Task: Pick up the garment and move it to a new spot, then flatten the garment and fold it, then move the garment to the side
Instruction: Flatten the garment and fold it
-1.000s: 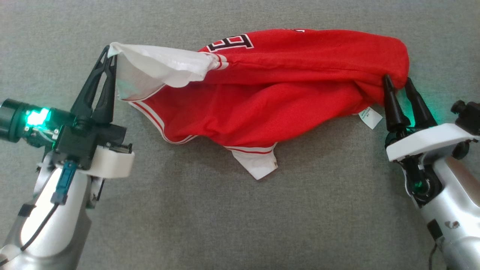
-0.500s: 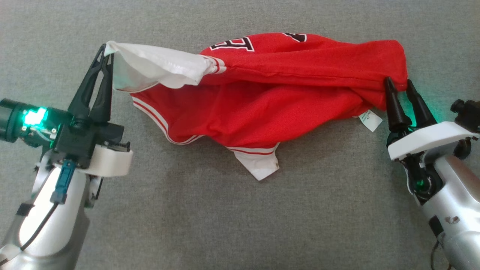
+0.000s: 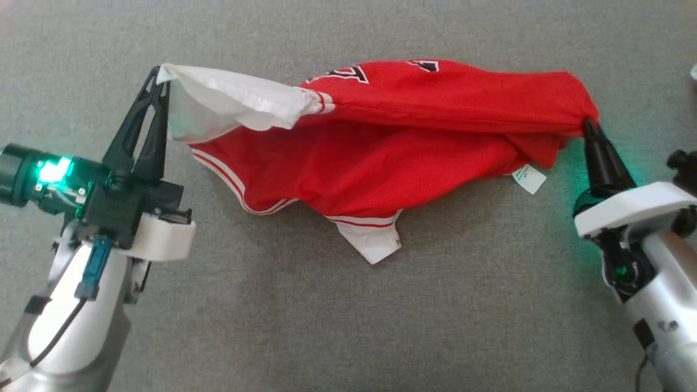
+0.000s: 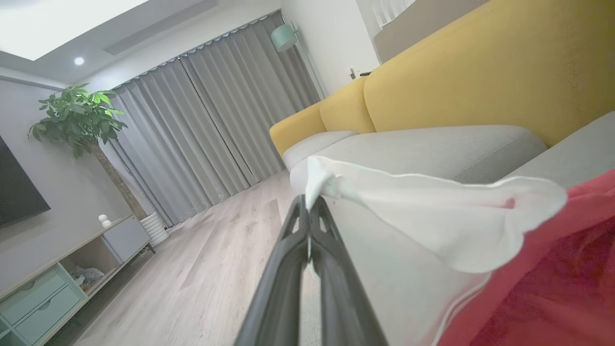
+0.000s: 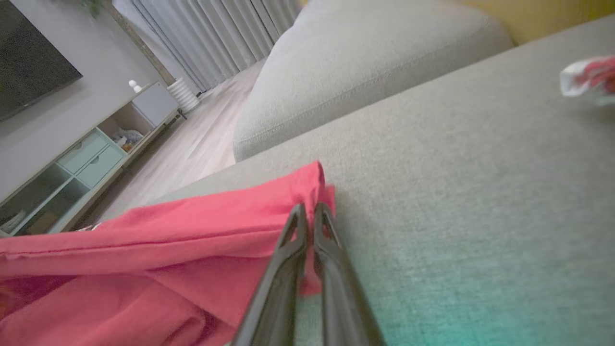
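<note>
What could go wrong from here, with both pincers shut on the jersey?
1. The right pincer pinches only a thin corner of the jersey, so a pull may slip it free.
2. The left pincer holds just the edge of the white sleeve; the bunched middle may stay creased when laid down.

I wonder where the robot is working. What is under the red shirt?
Under the red shirt is the grey sofa cushion, showing all around it. The patch right beneath the cloth is covered, so anything small there cannot be seen.
</note>
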{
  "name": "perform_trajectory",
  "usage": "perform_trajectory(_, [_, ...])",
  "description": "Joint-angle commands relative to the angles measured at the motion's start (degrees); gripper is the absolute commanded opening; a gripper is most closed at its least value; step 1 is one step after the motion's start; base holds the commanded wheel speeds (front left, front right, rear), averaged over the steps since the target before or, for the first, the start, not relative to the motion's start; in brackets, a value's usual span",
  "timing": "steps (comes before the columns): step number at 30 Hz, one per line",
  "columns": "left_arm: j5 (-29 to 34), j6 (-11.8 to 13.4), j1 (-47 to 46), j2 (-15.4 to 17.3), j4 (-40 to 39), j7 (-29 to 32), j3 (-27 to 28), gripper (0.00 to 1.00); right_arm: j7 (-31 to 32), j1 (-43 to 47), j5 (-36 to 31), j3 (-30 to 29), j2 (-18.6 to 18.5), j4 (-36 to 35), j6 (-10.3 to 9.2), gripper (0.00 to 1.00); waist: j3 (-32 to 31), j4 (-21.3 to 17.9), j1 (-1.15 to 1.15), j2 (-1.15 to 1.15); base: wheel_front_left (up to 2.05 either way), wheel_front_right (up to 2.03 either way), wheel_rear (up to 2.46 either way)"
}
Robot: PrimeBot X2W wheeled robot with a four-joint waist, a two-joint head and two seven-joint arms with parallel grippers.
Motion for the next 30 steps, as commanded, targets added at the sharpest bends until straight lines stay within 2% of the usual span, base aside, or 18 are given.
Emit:
perform_trajectory(1, [-0.1, -0.3, -2.4, 3.1, -2.4, -0.7, 2.2, 0.00, -0.3, 1.3, -1.4, -1.3, -1.8, -2.9, -0.04, 0.00, -1.1, -0.3, 0.00, 0.00, 0.00, 0.00, 0.00])
perform_trajectory(6, [-0.9, -2.2, -5.3, 4.2, -4.5, -1.2, 2.3, 0.00, -0.3, 1.3, -4.9, -7.6, -4.2, -10.0, -0.04, 0.00, -4.4, -1.3, 0.00, 0.00, 0.00, 0.00, 0.00])
perform_trajectory(14, [-4.1, -7.3, -12.6, 7.2, -10.7, -0.2, 3.7, 0.00, 1.4, 0.9, -10.0, -15.9, -8.6, -23.0, -0.04, 0.00, -10.1, -3.2, 0.00, 0.00, 0.00, 0.00, 0.00])
perform_trajectory(18, [-6.0, -9.9, -18.5, 8.7, -14.4, 2.6, 4.5, 0.00, 7.6, 0.3, -12.3, -21.9, -9.8, -31.6, -0.04, 0.00, -12.3, -4.2, 0.00, 0.00, 0.00, 0.00, 0.00])
perform_trajectory(19, [-6.9, -10.9, -22.0, 9.2, -15.9, 4.1, 4.5, 0.00, 11.1, -0.6, -13.8, -25.7, -9.4, -35.9, -0.04, 0.00, -13.1, -4.7, 0.00, 0.00, 0.00, 0.00, 0.00])
perform_trajectory(22, [-7.7, -11.9, -27.5, 9.7, -16.8, 6.2, 4.1, 0.00, 16.3, -3.0, -16.3, -30.4, -8.3, -40.7, -0.04, 0.00, -13.8, -5.3, 0.00, 0.00, 0.00, 0.00, 0.00])
perform_trajectory(25, [-10.2, -12.3, -32.4, 8.7, -14.5, 9.2, 4.4, 0.00, 21.5, -6.4, -19.2, -32.4, -7.4, -42.1, -0.04, 0.00, -13.8, -5.8, 0.00, 0.00, 0.00, 0.00, 0.00])
perform_trajectory(30, [-12.9, -13.2, -38.3, 7.7, -7.8, 12.4, 2.2, 0.00, 29.9, -12.1, -23.0, -30.0, -5.8, -38.2, -0.04, 0.00, -11.5, -6.1, 0.00, 0.00, 0.00, 0.00, 0.00])
